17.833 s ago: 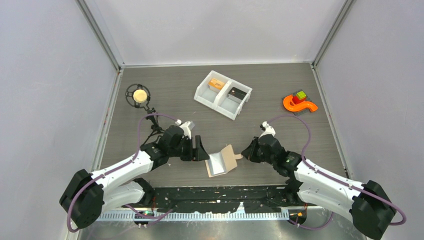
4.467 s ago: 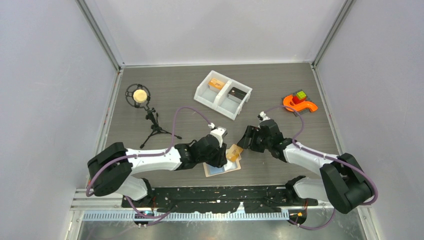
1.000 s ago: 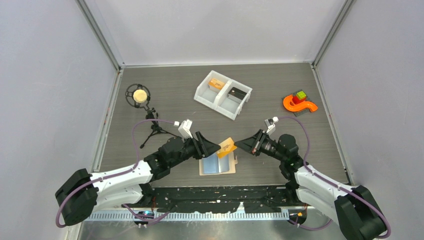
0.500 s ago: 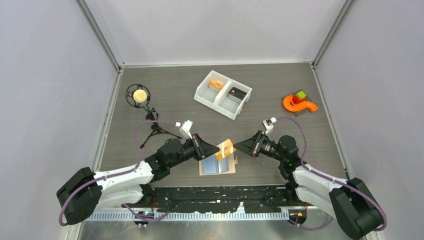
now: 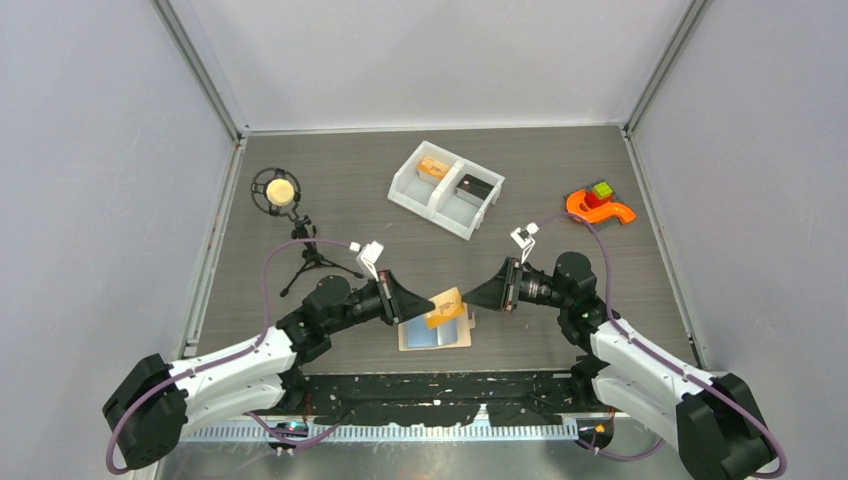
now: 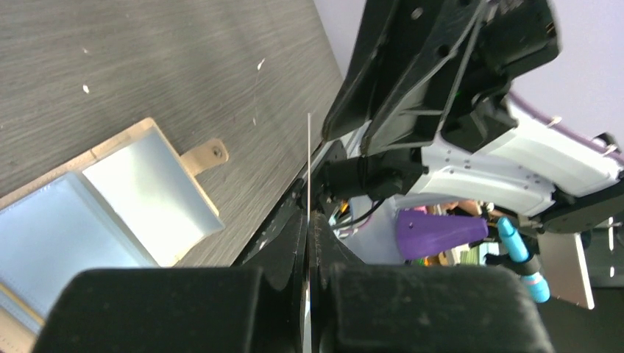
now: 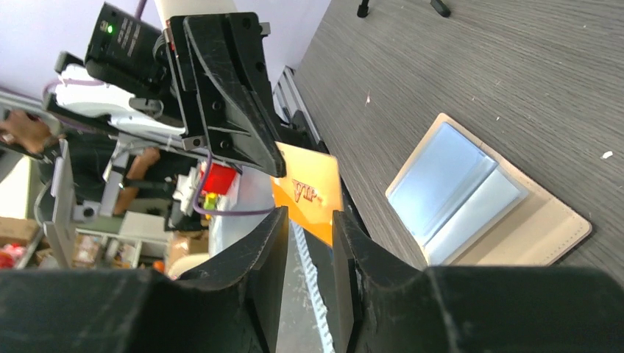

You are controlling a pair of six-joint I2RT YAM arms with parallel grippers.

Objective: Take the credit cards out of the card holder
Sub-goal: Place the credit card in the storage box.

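Note:
An orange credit card (image 5: 445,306) hangs in the air over the card holder (image 5: 452,338), a beige wallet lying open with its light blue lining up. My left gripper (image 5: 424,305) is shut on the card's left edge. In the left wrist view the card (image 6: 309,158) shows edge-on as a thin line rising from the left gripper (image 6: 310,218). My right gripper (image 5: 470,297) faces it from the right, open. In the right wrist view the card (image 7: 309,193) sits just beyond the right gripper (image 7: 309,220), its jaws apart and not pinching. The card holder (image 7: 478,198) lies below.
A white two-compartment bin (image 5: 400,190) stands at the back middle, with an orange-tan item (image 5: 433,167) and a dark item (image 5: 473,186) inside. A small tripod with a round head (image 5: 280,195) is at the left. An orange toy (image 5: 598,206) is at the right.
My left gripper has shut on the orange card and my right gripper has opened off it. The card has shifted upward with the left gripper.

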